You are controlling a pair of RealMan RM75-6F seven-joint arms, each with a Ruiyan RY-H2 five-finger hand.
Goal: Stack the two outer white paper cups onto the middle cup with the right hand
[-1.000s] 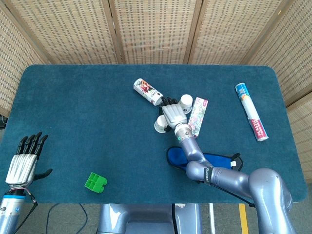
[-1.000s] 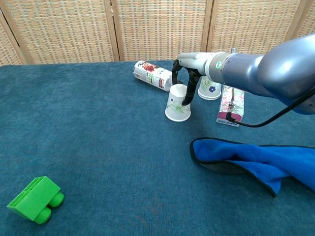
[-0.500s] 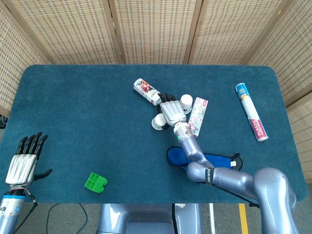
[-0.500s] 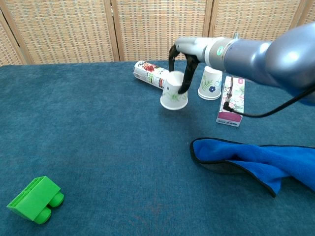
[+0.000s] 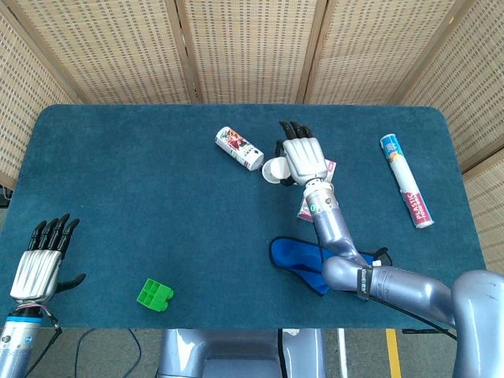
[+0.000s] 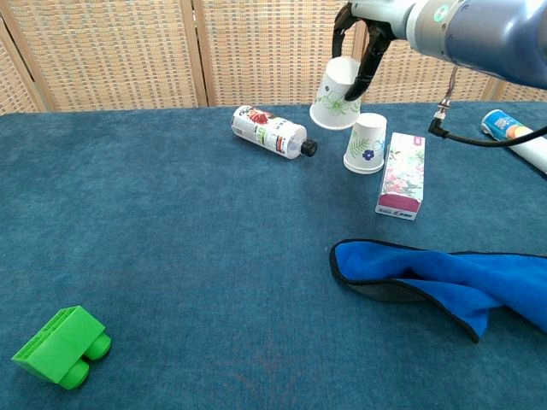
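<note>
- Cup with green leaf print [image 6: 336, 83]: held by the right hand [image 6: 362, 34], upside down and tilted, rim facing down and to the left. It is off the table, above and just to the left of the standing cup. In the head view its open rim [image 5: 275, 171] shows just left of the hand.
- Cup with blue print [image 6: 366, 143]: standing upside down on the table, just beside the flowered box. Nothing is stacked on it yet. I judge it to be the stacking target, though only two cups can be made out in these views; a third is not visible, perhaps hidden, so I cannot tell which cup counts as the middle one.
- Right hand: dark fingers [image 6: 371, 56] wrapped around the leaf-print cup's wall; grasp looks firm, the cup being carried clear of the table.
- Progress, as a judgement: first cup lifted and brought near the target, not yet lowered over it. Still to do: level the cup, seat it over the blue-print cup, let go, then fetch any remaining cup.
- Left hand [image 5: 41, 257]: held up over the near left table edge, fingers straight and apart, holding nothing.
- Flowered box [image 6: 401, 175]: lying flat just right of the blue-print cup; close enough to crowd the lowering.
- Bottle [image 6: 269, 131]: lying on its side, left of the cups.
- Blue cloth [image 6: 427, 278]: crumpled at near right.
- Tube [image 5: 405, 189]: lying at far right.
- Green toy block [image 6: 60, 346]: near left, well apart from the cups.
- Table [image 5: 142, 205]: covered in dark blue felt.
</note>
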